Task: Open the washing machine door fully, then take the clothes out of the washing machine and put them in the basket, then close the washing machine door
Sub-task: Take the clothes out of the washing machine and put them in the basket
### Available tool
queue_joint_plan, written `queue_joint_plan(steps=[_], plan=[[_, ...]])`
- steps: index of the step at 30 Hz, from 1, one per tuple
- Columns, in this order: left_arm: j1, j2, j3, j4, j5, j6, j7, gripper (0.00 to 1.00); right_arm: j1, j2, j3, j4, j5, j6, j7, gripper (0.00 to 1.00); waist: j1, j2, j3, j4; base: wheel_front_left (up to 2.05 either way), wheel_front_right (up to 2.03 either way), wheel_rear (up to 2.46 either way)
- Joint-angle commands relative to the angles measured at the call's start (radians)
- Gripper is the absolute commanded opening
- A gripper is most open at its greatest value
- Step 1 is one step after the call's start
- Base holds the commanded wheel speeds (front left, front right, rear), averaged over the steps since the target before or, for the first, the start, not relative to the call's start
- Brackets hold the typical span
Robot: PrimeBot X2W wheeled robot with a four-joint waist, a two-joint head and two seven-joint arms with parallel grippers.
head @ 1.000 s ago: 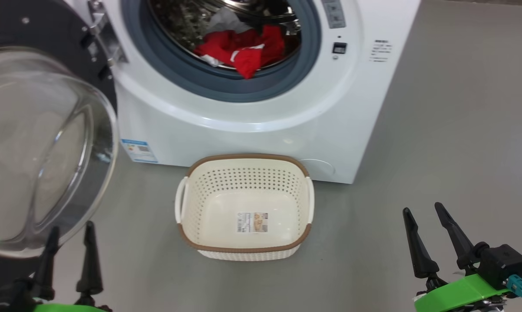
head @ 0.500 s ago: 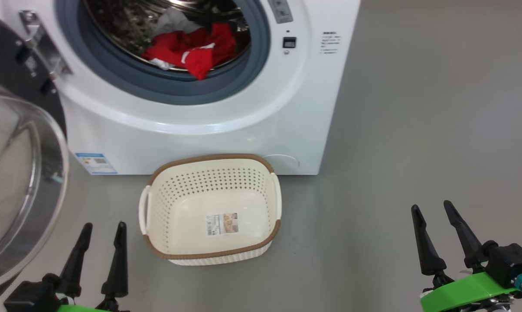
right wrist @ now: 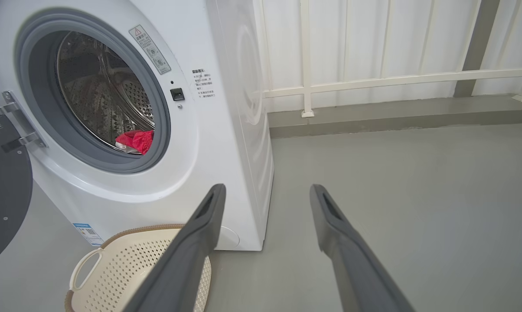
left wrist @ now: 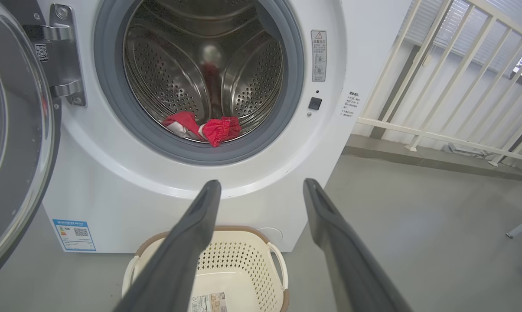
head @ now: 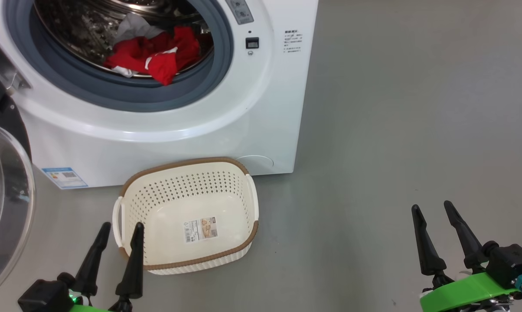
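The washing machine door [head: 1,208] runs off the left edge; the clothes [head: 152,58] are partly shadowed; left gripper [head: 122,225] and right gripper [head: 431,206] are spread, empty.

- The washing machine [head: 165,143] carries a blue label [head: 64,177] low on the left of its front, with a QR code on it; the print is too small to read.
- A grey strip label [left wrist: 318,55] just right of the drum opening begins with a warning triangle above round pictograms; no words can be made out.
- A few lines of black print [left wrist: 352,104] stand on the white front near that strip, unreadable.
- A small white QR sticker [left wrist: 40,52] sits on the washing machine door [left wrist: 14,173], beside the hinge.
- A paper label [head: 200,229] lies on the bottom of the basket [head: 181,190], with a barcode and a small picture; its text is illegible.
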State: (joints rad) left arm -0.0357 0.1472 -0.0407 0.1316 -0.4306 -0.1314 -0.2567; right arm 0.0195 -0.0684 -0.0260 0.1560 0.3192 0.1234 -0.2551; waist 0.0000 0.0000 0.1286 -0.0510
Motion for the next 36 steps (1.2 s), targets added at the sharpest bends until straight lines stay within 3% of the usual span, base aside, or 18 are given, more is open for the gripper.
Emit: queue_joint_plan(steps=[1,27,36], plan=[[-0.004,0.026,0.025,-0.029,-0.009,0.001,-0.005,1.00,0.006,-0.010,0.013,-0.028,0.019,0.007,-0.007,1.00,0.0000,0.0000,-0.002,-0.005,0.00,0.00,0.00],[-0.010,0.026,0.030,-0.023,-0.031,0.001,-0.005,1.00,0.003,-0.007,0.017,-0.034,0.010,0.007,-0.007,1.00,0.0000,0.0000,-0.001,0.000,0.01,-0.01,0.00],[-0.023,0.033,0.025,-0.019,-0.053,0.001,-0.005,1.00,-0.005,-0.006,0.019,-0.034,0.011,0.007,-0.007,1.00,0.0000,0.0000,0.007,0.004,0.87,-0.93,0.06]])
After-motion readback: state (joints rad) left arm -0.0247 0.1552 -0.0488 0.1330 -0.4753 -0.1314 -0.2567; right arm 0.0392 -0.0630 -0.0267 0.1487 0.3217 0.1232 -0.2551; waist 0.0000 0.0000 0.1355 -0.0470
